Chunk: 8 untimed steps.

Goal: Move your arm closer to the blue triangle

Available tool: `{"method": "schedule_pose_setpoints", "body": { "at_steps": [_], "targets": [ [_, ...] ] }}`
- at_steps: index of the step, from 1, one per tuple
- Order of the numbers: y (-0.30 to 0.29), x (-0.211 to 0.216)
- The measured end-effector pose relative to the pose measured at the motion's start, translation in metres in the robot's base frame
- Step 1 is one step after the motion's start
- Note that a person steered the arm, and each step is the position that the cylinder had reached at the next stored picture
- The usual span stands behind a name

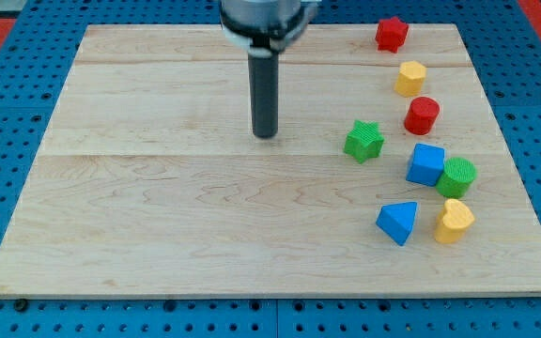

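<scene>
My tip [266, 134], a bare rod grasping nothing, stood well apart from the blue triangle [398, 222]; the approach was apparently unstarted, requiring travel toward the view's lower right.

Board [205, 207] of pale wood, visible grain, smooth matt finish, rod [265, 99] dark and matt, blue triangle [398, 222] and green star [363, 141] looked like ridged matt plastic, surround [7, 113] was blue perforated sheet.
</scene>
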<state>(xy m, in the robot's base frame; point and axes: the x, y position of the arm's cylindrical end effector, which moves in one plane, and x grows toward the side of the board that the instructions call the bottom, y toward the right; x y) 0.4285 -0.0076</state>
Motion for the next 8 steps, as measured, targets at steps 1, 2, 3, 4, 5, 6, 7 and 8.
{"method": "schedule_pose_setpoints", "body": {
  "at_steps": [1,2,3,4,5,6,7,8],
  "targets": [
    [0.000,0.029],
    [0.019,0.072],
    [0.038,0.074],
    [0.060,0.104],
    [0.086,0.135],
    [0.093,0.127],
    [0.098,0.105],
    [0.124,0.101]
  ]
}}
